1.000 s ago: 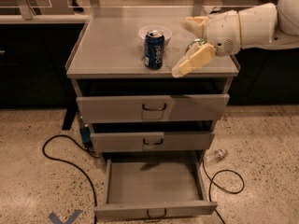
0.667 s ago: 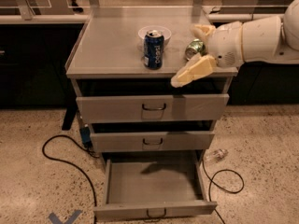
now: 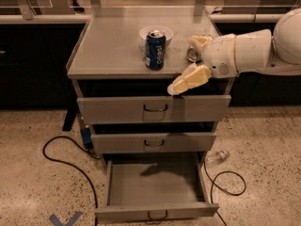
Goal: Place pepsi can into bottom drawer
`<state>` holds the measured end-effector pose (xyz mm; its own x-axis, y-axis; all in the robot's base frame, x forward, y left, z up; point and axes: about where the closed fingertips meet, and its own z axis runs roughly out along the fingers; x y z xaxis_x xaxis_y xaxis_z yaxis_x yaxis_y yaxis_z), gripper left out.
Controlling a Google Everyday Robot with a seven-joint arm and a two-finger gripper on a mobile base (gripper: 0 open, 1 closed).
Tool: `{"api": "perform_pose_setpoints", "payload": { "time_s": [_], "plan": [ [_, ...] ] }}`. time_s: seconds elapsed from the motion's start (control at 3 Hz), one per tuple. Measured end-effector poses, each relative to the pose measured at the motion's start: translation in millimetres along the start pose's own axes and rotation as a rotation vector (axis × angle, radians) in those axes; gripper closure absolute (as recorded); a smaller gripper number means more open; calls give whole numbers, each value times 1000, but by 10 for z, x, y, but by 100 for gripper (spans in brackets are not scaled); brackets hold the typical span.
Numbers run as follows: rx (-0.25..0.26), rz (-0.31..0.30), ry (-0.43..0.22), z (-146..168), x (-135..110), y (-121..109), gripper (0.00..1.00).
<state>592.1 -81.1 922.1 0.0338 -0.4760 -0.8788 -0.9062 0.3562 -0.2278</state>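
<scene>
Bottom drawer (image 3: 155, 185) pulled out; pepsi can (image 3: 155, 49) upright on cabinet top (image 3: 108, 46) (before a bowl (image 3: 167, 32)); gripper (image 3: 194, 60) beside it, 2 fingers spread.

Only legible txt: white vertical "pepsi" on the pepsi can (image 3: 155, 50), standing on bench (image 3: 108, 46). Just right of can, nr bench front edge: end effector (image 3: 184, 65).

Even, moderately bright light is supplied from overhead. A dull sheen is returned by the grey bench (image 3: 108, 41) top. The hand (image 3: 184, 65), held with fingers apart over the bench's front right edge, is strongly lit. A faint shadow is cast on the floor of the open bottom drawer (image 3: 136, 192). The recesses above the upper drawers are left dark.
</scene>
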Motion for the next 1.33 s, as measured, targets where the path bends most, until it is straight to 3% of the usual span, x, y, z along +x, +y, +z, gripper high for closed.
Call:
{"api": "perform_pose_setpoints", "payload": {
  "time_s": [0.33,0.67,1.33],
  "plan": [
    [20,6,-40,297,-29,-136,0],
    [70,3,-112,869,-301,-502,0],
    [82,7,-119,958,-300,-552,0]
  ]
}}
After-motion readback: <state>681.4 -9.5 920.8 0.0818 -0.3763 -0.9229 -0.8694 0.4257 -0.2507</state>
